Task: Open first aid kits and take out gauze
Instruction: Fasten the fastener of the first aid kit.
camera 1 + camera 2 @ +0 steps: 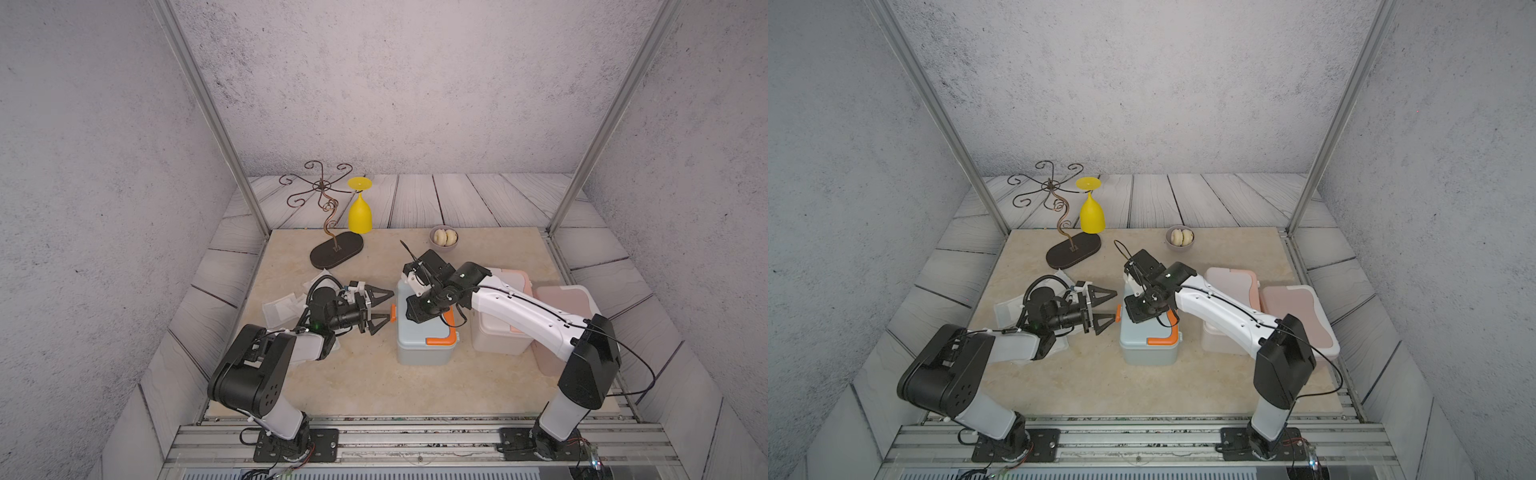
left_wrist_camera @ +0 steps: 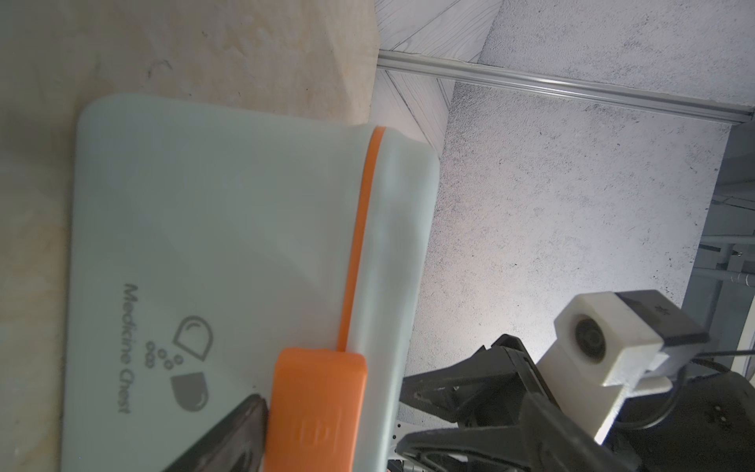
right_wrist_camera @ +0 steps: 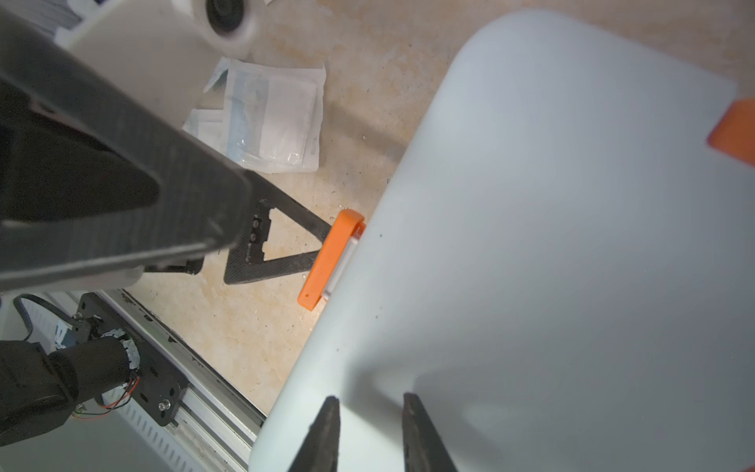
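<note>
The grey-blue first aid kit [image 1: 424, 345] with orange trim stands mid-table, lid down. My left gripper [image 1: 390, 306] is open and turned on its side at the kit's left end. Its lower fingertip [image 3: 314, 245] touches the orange side latch [image 2: 318, 408], and the upper finger stops short of the lid's edge. My right gripper [image 3: 371, 400] points down at the lid [image 3: 551, 245], fingers a little apart with nothing between them. Two more kits, peach-lidded [image 1: 513, 277] and pink-lidded [image 1: 565, 301], stand shut to the right. Gauze packets [image 3: 278, 118] lie on the table by the left arm, also visible in a top view [image 1: 280, 309].
A wire stand [image 1: 336, 253] at the back left holds an upside-down yellow glass [image 1: 360, 214]. A small grey bowl [image 1: 444, 240] with pale round pieces sits at the back centre. Metal rails [image 1: 415, 440] run along the front edge.
</note>
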{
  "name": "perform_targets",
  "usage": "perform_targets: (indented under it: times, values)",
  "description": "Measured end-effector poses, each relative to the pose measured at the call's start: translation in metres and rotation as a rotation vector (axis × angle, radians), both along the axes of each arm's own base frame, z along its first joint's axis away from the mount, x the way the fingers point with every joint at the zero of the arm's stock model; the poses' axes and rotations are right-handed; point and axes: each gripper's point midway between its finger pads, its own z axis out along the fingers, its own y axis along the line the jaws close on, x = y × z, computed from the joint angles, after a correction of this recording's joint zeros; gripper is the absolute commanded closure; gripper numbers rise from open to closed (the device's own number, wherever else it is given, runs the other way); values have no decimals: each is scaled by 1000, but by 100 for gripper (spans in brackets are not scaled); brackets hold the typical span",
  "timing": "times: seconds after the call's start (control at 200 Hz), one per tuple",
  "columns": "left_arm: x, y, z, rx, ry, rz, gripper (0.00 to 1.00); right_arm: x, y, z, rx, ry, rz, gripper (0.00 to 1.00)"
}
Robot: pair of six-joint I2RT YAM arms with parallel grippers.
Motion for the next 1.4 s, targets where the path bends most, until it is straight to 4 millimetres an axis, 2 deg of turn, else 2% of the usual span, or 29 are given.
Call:
perform_targets:
  times: [0.33, 0.555, 0.656, 0.766, 0.861, 0.931, 1.146, 1.301, 1.396]
  values:
    - [-3, 0, 14, -16, -50, -13, 2, 0, 0, 0, 3, 2, 2, 71]
    - [-10, 2, 12, 47, -61, -32, 4, 0, 1, 0, 3, 2, 2, 71]
    - [-13, 5, 16, 105, -74, -38, 18, 0, 1, 0, 3, 2, 2, 71]
    - [-15, 10, 29, 162, -120, -42, 44, 0, 1, 0, 3, 2, 2, 71]
    - [-15, 12, 42, 206, -157, -47, 72, 0, 1, 0, 3, 2, 2, 71]
    - [-14, 13, 47, 237, -174, -53, 84, 0, 1, 0, 4, 2, 2, 71]
    - [-14, 9, 42, 339, -152, -91, 89, 0, 1, 0, 3, 2, 2, 71]
    - [-15, -5, 40, 421, -160, -154, 88, 0, 1, 0, 3, 2, 2, 71]
    - [-17, -9, 31, 466, -151, -182, 87, 0, 1, 0, 3, 2, 2, 71]
